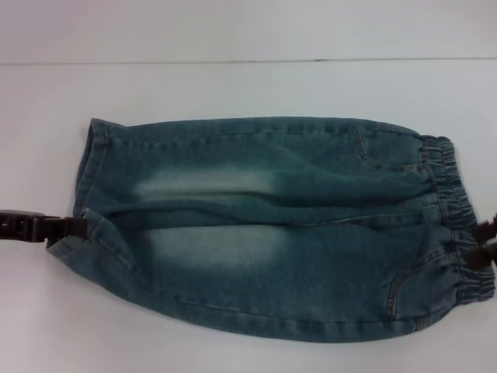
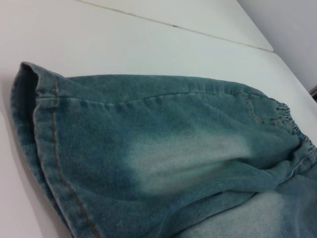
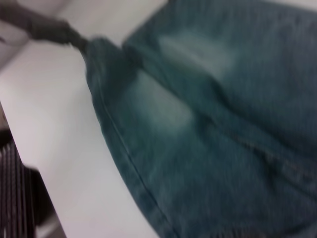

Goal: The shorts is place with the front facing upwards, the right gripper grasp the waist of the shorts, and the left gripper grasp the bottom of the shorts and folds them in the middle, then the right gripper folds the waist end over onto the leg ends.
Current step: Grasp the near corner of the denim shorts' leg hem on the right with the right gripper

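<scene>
The blue denim shorts lie flat on the white table, with the elastic waist at the right and the leg ends at the left. My left gripper reaches in from the left edge and is shut on the hem of the nearer leg, pulling it into a point. My right gripper sits at the right edge, its dark fingers open over the waistband. The left wrist view shows the far leg's hem close up. In the right wrist view the left gripper shows holding the shorts.
The white table extends beyond the shorts, with a seam line across the back. A dark slatted object shows below the table edge in the right wrist view.
</scene>
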You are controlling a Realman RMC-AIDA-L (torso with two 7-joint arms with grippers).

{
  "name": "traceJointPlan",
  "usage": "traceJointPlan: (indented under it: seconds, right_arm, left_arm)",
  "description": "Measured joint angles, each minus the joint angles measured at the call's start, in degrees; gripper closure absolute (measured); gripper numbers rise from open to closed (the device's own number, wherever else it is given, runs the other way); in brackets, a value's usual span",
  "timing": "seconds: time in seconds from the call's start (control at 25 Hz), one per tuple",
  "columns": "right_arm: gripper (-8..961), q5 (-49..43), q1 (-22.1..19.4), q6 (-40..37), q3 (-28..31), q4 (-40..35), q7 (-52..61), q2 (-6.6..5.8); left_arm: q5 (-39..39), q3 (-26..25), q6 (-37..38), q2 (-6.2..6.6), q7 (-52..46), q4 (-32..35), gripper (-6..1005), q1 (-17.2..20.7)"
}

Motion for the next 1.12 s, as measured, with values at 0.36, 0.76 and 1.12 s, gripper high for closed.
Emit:
traceJointPlan:
  seconds: [0.36,0.76,1.12]
  right_arm:
    - [164,-9.5,2.2,2.5,-6.7,0.3,3.2,1.15]
    - [165,-16.5,3.6,5.4,-8.8,2.2,3.8,1.59]
    - [166,-17.0,3.7,9.0,-12.1,4.4,4.7,1.95]
  left_arm:
    - [-0.1,0.0,0.0,-0.10,0.1,0.0,954,0.0]
    - [-0.2,0.1,-0.5,-0.29,0.1,-1.0,954,0.0]
    - [-0.2,0.1,-0.5,-0.35,0.1,-1.3,953,0.1]
